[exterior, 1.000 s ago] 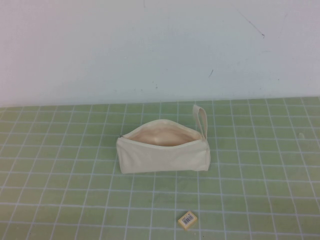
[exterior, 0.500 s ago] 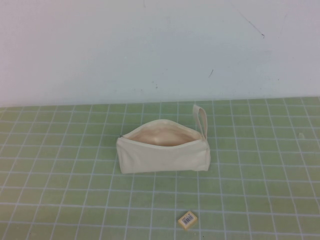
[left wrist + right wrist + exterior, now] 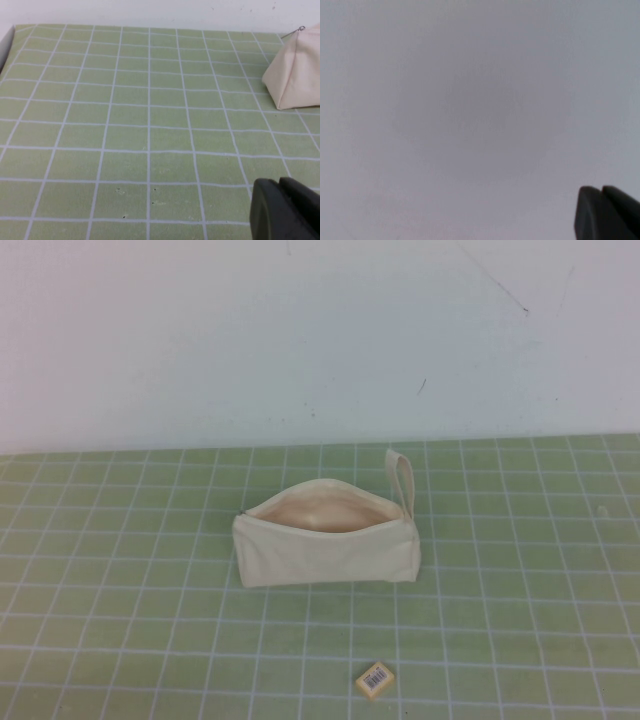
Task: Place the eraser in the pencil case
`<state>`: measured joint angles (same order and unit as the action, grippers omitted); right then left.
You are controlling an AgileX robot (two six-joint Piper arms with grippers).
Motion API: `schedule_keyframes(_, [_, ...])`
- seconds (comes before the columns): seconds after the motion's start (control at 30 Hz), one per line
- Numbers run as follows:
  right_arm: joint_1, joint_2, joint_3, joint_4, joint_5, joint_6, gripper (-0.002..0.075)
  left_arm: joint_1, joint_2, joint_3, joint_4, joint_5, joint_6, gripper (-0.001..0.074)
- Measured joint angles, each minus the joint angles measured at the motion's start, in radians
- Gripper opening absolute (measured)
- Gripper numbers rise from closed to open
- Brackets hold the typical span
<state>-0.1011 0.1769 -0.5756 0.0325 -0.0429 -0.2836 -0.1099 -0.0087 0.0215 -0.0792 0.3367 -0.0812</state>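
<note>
The cream-white pencil case lies in the middle of the green grid mat, its zip open and the peach lining showing, with its loop strap at the right end. One end of it shows in the left wrist view. The tiny pale yellow eraser with a barcode label lies on the mat in front of the case, near the front edge. Neither arm shows in the high view. My left gripper hovers low over bare mat, left of the case, jaws together and empty. My right gripper faces a blank grey-white surface, jaws together and empty.
The green mat with white grid lines covers the table. A white wall stands behind it. The mat's left edge shows in the left wrist view.
</note>
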Motion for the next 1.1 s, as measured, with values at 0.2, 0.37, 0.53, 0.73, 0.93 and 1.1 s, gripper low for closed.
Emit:
schedule_keyframes(0.2, [0.0, 0.231, -0.138, 0.043, 0.336, 0.009, -0.0001, 0.0, 0.0, 0.0, 0.0, 0.0, 0.0, -0.0001])
schedule_keyframes(0.37, [0.0, 0.41, -0.166, 0.203, 0.576, -0.308, -0.0001, 0.0, 0.0, 0.0, 0.0, 0.0, 0.0, -0.0001])
schedule_keyframes(0.53, [0.0, 0.59, -0.168, 0.448, 0.727, -0.649, -0.0001, 0.0, 0.0, 0.0, 0.0, 0.0, 0.0, -0.0001])
schedule_keyframes(0.73, [0.051, 0.865, -0.171, 0.493, 0.726, -0.773, -0.0001, 0.0, 0.0, 0.0, 0.0, 0.0, 0.002, -0.0001])
schedule_keyframes(0.93, [0.316, 1.079, -0.172, 0.499, 0.684, -0.738, -0.0001, 0.0, 0.0, 0.0, 0.0, 0.0, 0.002, -0.0001])
schedule_keyframes(1.1, [0.581, 1.224, -0.172, 0.499, 0.517, -0.643, -0.0001, 0.0, 0.0, 0.0, 0.0, 0.0, 0.002, -0.0001])
